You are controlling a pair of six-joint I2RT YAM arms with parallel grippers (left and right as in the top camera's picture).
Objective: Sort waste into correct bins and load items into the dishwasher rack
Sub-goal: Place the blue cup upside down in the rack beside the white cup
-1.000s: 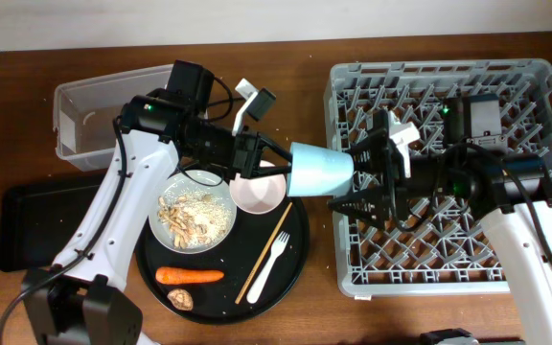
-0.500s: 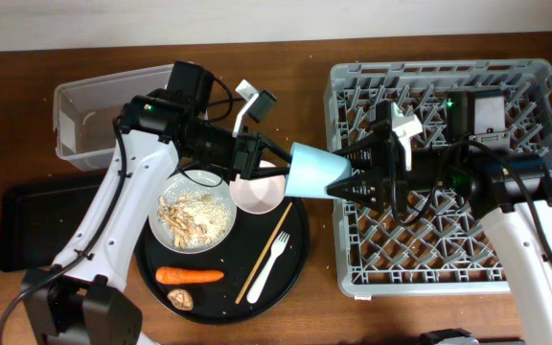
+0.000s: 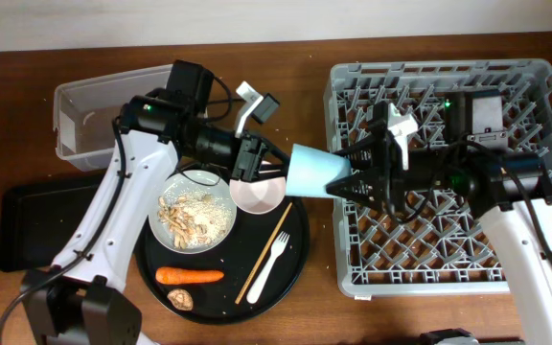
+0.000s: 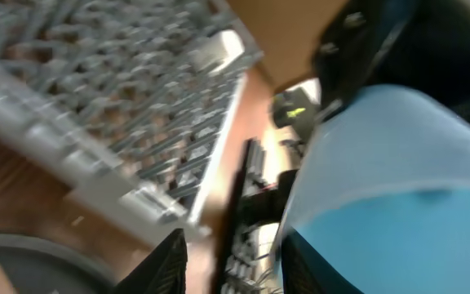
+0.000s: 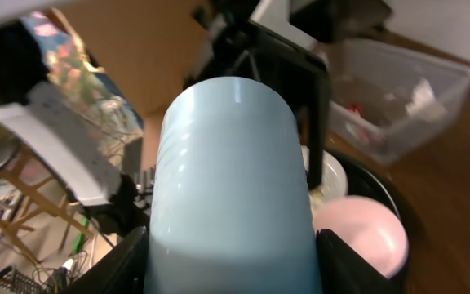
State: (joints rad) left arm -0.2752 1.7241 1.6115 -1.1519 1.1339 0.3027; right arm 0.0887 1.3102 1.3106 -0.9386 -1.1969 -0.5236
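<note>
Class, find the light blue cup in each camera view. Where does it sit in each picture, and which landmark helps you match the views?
Overhead: the light blue cup is at the centre, lying sideways.
Left wrist: it fills the right side and is blurred.
Right wrist: it fills the centre.
Landmark: the pale pink bowl sits beside the cup in the overhead and right wrist views; it is not clear in the left wrist view.

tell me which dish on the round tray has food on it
The white plate, left of the pale pink bowl: beige scraps cover it, while the bowl looks empty.
</note>
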